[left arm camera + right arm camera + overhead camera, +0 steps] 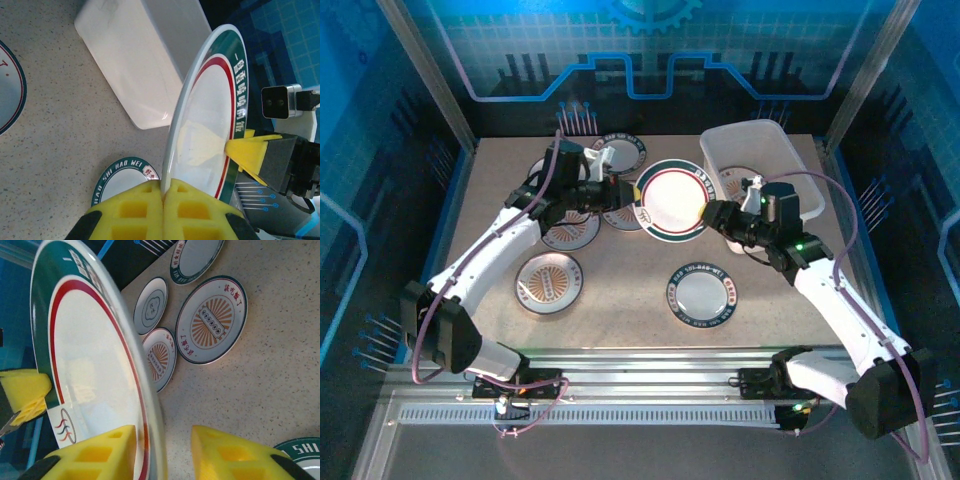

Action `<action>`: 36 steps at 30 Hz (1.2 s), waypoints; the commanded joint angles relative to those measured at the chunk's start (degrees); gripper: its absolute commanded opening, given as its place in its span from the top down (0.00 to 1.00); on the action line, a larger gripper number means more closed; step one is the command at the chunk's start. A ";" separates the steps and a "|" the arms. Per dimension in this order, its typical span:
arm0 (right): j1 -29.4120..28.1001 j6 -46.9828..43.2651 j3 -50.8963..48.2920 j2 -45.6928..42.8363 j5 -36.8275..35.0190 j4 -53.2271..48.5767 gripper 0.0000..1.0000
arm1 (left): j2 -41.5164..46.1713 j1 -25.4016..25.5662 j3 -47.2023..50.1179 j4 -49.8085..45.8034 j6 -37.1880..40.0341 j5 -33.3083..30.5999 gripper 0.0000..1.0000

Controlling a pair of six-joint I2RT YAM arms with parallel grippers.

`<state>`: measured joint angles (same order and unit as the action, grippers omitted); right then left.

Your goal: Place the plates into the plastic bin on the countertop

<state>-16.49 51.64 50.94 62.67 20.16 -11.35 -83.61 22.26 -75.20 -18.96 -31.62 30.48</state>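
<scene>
A: Where's the large plate point(672, 200)?
B: Aloft. The left gripper point(636, 200) clamps one rim, the right gripper point(712, 213) straddles the other, unclosed. The plastic bin point(772, 150) lies just rightward, nearer the right arm

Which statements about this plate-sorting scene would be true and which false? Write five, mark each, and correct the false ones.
1. The left gripper is shut on the rim of the large plate. True.
2. The large plate has an orange sunburst centre. False: its centre is plain white, inside a red ring and a green rim.
3. The right gripper straddles the plate's rim with its jaws open. True.
4. The large plate already lies in the bin. False: it is beside the bin, between the two grippers.
5. A sunburst plate lies flat on the countertop. True.
</scene>
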 commanded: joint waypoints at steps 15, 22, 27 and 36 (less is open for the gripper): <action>-0.47 2.80 -1.90 -1.94 -1.26 1.95 0.93 | 1.37 1.12 -1.19 -0.46 0.39 -2.32 0.92; -0.08 2.51 -0.99 -3.25 -3.29 1.96 0.98 | 1.72 0.96 -0.98 -1.68 1.04 -3.71 0.73; 1.31 1.48 2.41 -2.69 -3.14 0.83 1.00 | 1.98 0.20 -2.47 -2.43 0.77 -5.24 0.44; 5.54 2.05 4.38 -0.60 -1.04 2.88 1.00 | 2.95 -1.40 -3.72 -2.96 0.67 -8.72 0.34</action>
<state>-12.47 53.98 52.84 61.39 17.65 -11.51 -82.41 21.50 -77.19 -20.71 -31.42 23.55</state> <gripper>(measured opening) 0.082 0.661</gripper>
